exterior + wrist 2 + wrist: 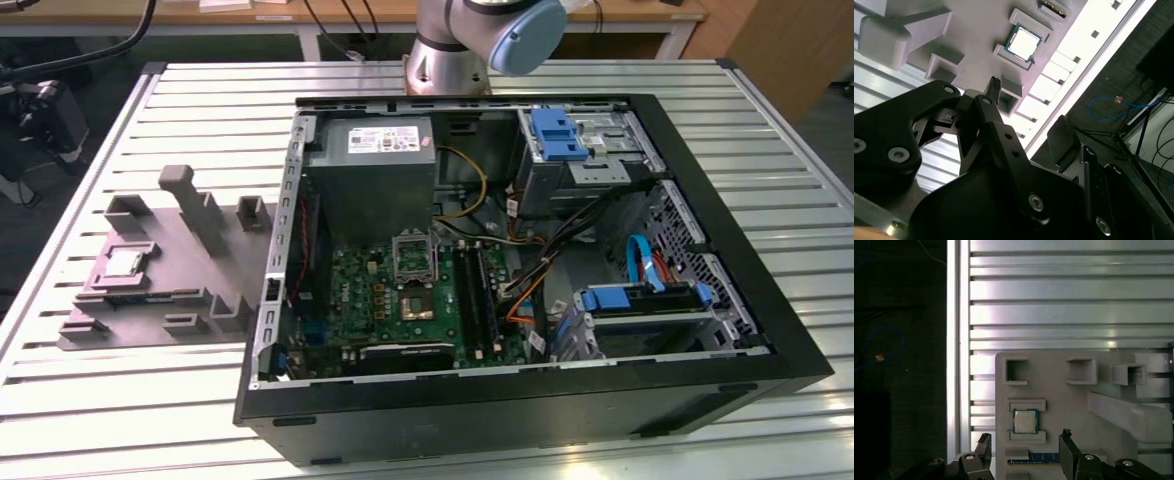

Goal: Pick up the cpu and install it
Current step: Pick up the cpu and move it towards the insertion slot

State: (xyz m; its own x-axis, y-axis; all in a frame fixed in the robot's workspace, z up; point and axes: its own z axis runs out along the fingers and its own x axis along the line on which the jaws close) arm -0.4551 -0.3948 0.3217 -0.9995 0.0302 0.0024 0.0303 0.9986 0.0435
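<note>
Resting in a recess of the grey tray (1054,365) on the table (1054,290), the cpu (1025,421) lies near the hand (1026,436), whose fingers (1069,455) stand apart, empty.

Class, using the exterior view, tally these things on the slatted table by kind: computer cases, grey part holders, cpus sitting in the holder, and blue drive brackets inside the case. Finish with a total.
Computer case: 1
Grey part holder: 1
Cpu: 1
Blue drive brackets: 2
Total: 5
</note>
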